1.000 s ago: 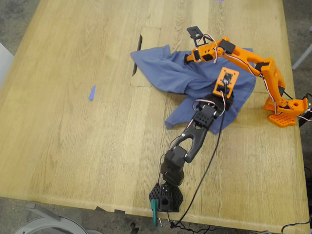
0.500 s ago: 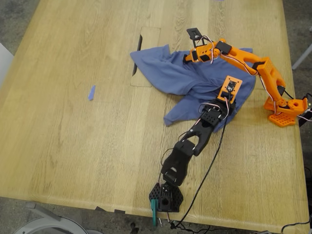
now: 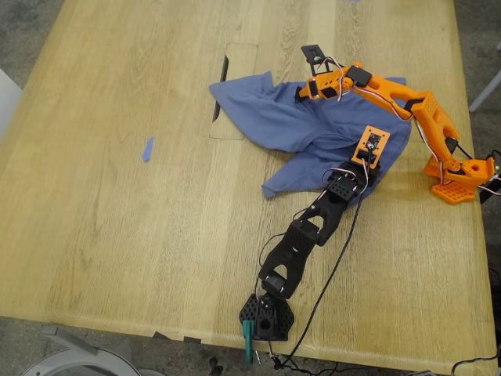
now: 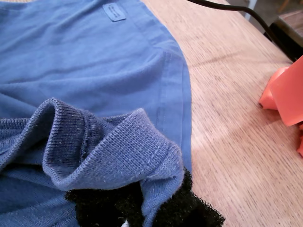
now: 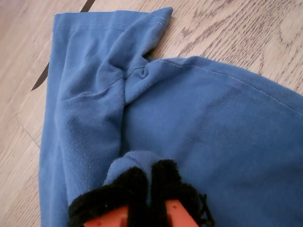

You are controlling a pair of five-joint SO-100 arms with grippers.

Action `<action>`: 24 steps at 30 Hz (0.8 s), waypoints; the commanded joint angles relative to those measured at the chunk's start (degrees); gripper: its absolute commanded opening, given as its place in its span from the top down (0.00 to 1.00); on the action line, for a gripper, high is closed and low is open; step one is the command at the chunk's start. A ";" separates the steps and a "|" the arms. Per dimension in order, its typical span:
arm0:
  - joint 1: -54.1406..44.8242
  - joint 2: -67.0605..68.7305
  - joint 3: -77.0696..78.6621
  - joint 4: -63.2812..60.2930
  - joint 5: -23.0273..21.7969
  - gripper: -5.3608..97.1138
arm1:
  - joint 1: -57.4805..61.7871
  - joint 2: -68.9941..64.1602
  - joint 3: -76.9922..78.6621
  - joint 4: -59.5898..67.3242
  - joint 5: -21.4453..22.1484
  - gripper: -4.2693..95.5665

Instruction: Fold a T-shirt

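Wooden table (image 3: 117,235); T-shirt (image 4: 94,61) label patch only in first wrist view.

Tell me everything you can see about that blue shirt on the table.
The T-shirt is periwinkle-blue knit cotton, crumpled and unfolded on the wooden table, toward the exterior view's right. A ribbed collar, hems, a sleeve and a small label show. My first gripper pinches the collar; my second gripper pinches a fold near a sleeve.

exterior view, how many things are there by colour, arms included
Blue: 2, the T-shirt and a tiny strip.
Orange: 1, the arm holding the shirt's far edge.
Black: 1, the arm with an orange-topped pincer.
Teal: 1, the clamp at the black arm's base.
Total: 5.
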 commanded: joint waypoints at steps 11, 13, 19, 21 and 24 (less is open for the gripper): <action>6.24 -1.58 -3.34 -4.22 -0.79 0.93 | 2.11 -10.28 -26.19 11.51 0.18 0.96; 6.24 -1.76 -2.81 -4.04 -1.05 0.91 | 2.20 -14.59 -34.19 15.56 0.09 0.96; 5.80 -1.76 -2.99 -3.87 -2.46 0.70 | 1.76 -18.72 -40.69 19.86 0.18 0.96; 5.71 -1.76 -3.52 -3.60 -2.11 0.64 | 1.58 -18.98 -40.69 19.69 0.18 0.96; 5.80 -1.93 -4.48 -3.60 -1.58 0.57 | 1.49 -19.25 -40.69 19.95 0.18 0.96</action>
